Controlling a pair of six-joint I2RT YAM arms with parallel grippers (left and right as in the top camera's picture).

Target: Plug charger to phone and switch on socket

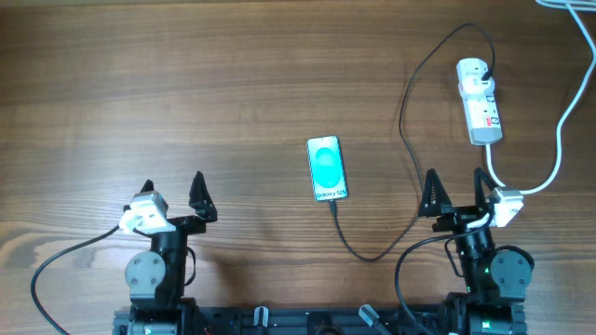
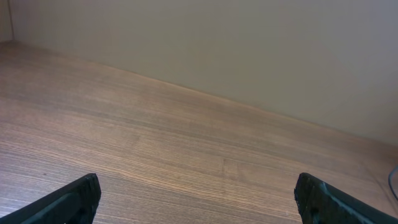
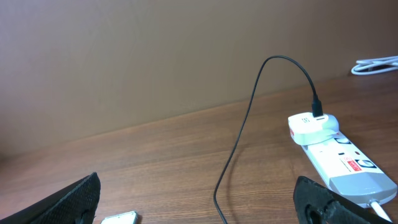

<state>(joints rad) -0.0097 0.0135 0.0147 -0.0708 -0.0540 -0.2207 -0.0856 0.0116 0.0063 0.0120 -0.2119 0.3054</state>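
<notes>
**Overhead view.** The phone (image 1: 327, 168), a small rectangular smartphone with a cyan screen, is lying flat at mid-table on the brown wood-grain table (image 1: 186, 84), its white-banded end facing the robot. The charger (image 1: 406, 102), a thin black cable, is leaving the white plug (image 1: 472, 69) at the far end of the socket (image 1: 480, 110), a white elongated power strip. The cable is looping toward the robot and meeting the phone's near edge. Whether its tip is seated in the port is too small to tell. A thicker white cord (image 1: 559, 140) is trailing off the socket's near end.

The left gripper (image 1: 173, 186) and the right gripper (image 1: 455, 181) are sitting near the robot's base. Both are standing wide apart and holding nothing. The right one is near the socket and well apart from the phone.

**Progress (judged).** The plugging step is looking done or nearly done. The switch position is not readable, so switching on is probably the step left, and it is likely falling to the right arm.

**Wrist views.** The right wrist camera is showing the socket (image 3: 345, 158) side-on, with the charger (image 3: 249, 106) arching up out of the plug, a height the overhead view is flattening. Only a pale corner, judged to be the phone (image 3: 119, 218), is entering that frame. The left wrist camera is showing only bare tabletop, a wall and its own spread fingers (image 2: 78, 200).
</notes>
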